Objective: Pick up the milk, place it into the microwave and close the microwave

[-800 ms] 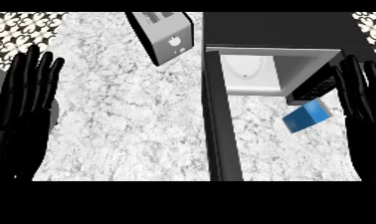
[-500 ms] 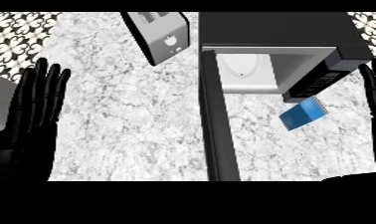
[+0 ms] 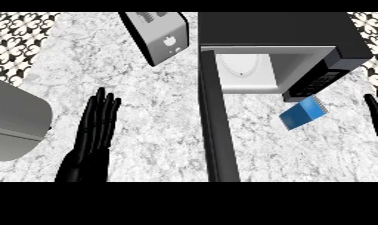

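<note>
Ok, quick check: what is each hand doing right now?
Left hand: open, fingers straight, holding nothing, over the counter.
Right hand: only a sliver shows at the right edge; open or shut cannot be told. It is not holding the milk.

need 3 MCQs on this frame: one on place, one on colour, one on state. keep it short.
1. Where is the milk carton?
A. inside the microwave
B. on the counter, right of the open door
C. on top of the toaster

2. What colour is the milk carton?
A. red
B. green
C. blue

3. What state is the microwave door in?
A. open
B. closed
C. missing

Answers:
1 B: the milk carton lies on the counter, right of the door and outside the microwave.
2 C: its visible face is blue.
3 A: the door stands swung out, showing the white cavity and the plate inside.
</note>
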Controlling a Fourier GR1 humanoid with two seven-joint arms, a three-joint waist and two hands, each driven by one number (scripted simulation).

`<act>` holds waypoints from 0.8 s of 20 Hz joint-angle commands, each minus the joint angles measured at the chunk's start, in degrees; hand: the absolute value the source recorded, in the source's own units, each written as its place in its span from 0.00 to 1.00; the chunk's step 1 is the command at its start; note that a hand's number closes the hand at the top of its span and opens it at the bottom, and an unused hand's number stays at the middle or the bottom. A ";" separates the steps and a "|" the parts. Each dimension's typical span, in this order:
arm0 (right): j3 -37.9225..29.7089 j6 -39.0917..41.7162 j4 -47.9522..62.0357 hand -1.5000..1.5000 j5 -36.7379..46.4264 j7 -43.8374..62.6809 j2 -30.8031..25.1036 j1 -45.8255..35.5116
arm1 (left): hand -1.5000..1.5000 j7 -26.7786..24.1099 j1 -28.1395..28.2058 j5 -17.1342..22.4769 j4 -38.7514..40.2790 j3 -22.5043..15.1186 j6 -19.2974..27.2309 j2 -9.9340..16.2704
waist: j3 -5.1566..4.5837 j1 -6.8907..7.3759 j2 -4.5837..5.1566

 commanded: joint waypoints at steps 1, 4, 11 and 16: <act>1.52 0.70 -0.31 0.00 2.20 -1.54 2.44 3.26 | 0.00 -3.24 -0.92 -2.58 4.51 -7.37 7.76 -0.33 | -0.02 0.05 0.06; -1.06 4.09 0.89 0.00 0.03 -3.68 1.87 7.16 | 0.00 -8.12 3.12 -1.82 6.57 -9.42 6.91 -0.33 | -0.03 0.09 0.05; -2.65 6.81 11.31 0.00 4.49 -15.14 3.14 9.43 | 0.00 -12.69 2.37 -2.93 12.18 -19.02 18.53 -0.34 | -0.02 0.09 0.08; -3.22 4.64 18.55 0.00 9.41 -22.40 4.95 7.19 | 0.00 -8.55 0.31 -5.71 11.83 -25.18 25.26 -0.33 | 0.01 0.13 0.10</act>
